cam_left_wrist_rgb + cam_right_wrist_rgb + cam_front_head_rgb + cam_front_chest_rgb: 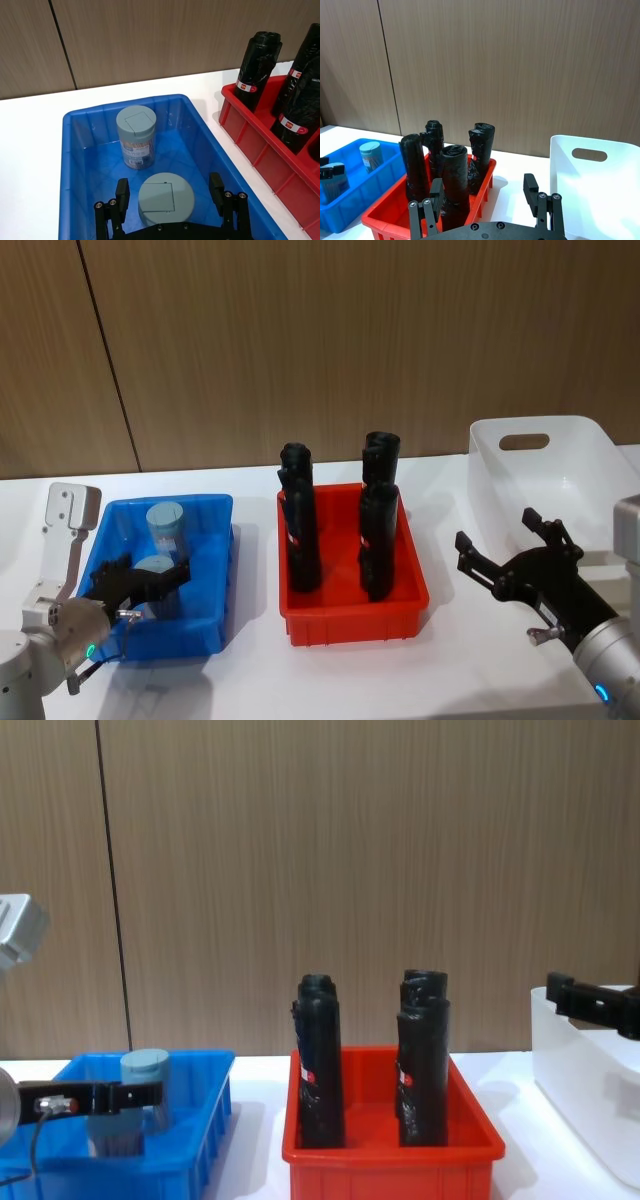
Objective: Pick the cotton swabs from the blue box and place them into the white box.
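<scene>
The left gripper (150, 576) is down inside the blue box (200, 630), at the left end of the white table (255, 665). Its fingers (122, 192) are spread wide to either side of the nearer tub of cotton swabs (165, 197), and the left wrist view shows a gap between each finger and the tub's grey lid, so nothing is pinched. That tub stands upright near the front of the blue box. A second tub (136, 132) stands upright just behind it, toward the back wall, apart from the gripper, with its tan sticks showing through the clear side. In the middle of the table is a red bin (350, 620) holding tall black cylinders (300, 530) with red and white labels, all standing on end. The white box (590, 455) is at the right end, its oval handle cutout facing the room's wooden wall. The right gripper (496, 528) hangs above the table between the red bin and the white box, just in front of the white box's near corner, with its fingers apart and nothing between them.
</scene>
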